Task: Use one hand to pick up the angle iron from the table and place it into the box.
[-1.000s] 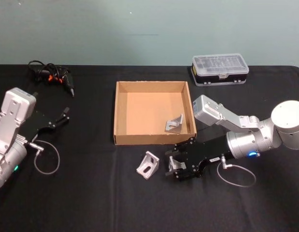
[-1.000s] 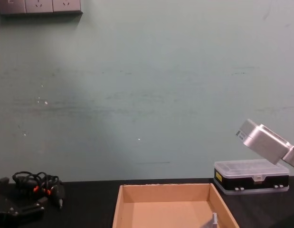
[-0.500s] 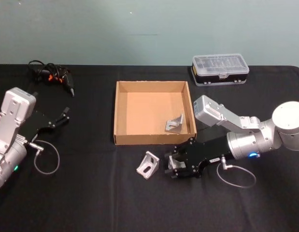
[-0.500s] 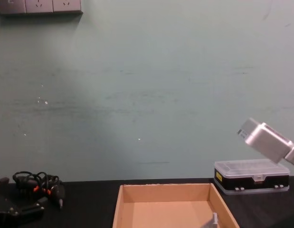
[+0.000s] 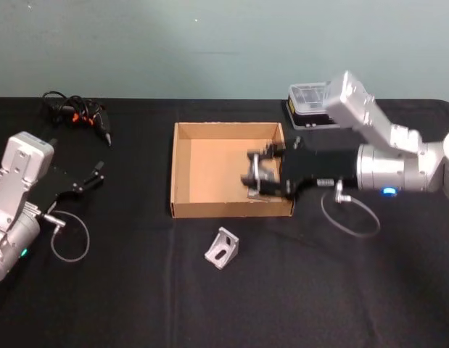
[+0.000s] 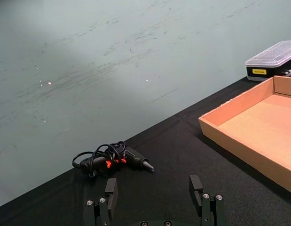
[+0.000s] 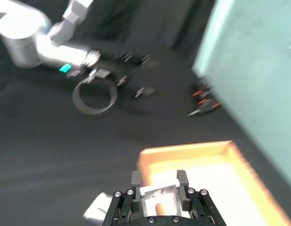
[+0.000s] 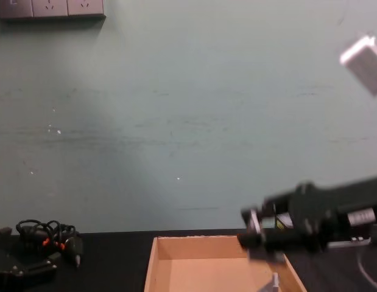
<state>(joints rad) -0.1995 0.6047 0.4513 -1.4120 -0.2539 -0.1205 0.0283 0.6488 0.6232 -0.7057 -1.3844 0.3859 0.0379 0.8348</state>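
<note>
Your right claw (image 5: 254, 175) is clamped down narrow on an angle iron (image 7: 157, 194), hanging over the right side of the cardboard box (image 5: 224, 209). Looks to me like you're at the drop-off step, so the next move is to ease down clear of the wall and open up. A second angle iron (image 5: 223, 248) sits on the worktop (image 5: 137, 290) just in front of the box. Your left claw (image 6: 153, 193) is parked far left, wide open and empty.

- Soft, even room light — the table (image 5: 137, 290) stays matte, dark.
- The box (image 5: 209, 167) floor shows bright tan.
- The wall (image 8: 54, 121) carries a darker patch, chest view's left.
</note>
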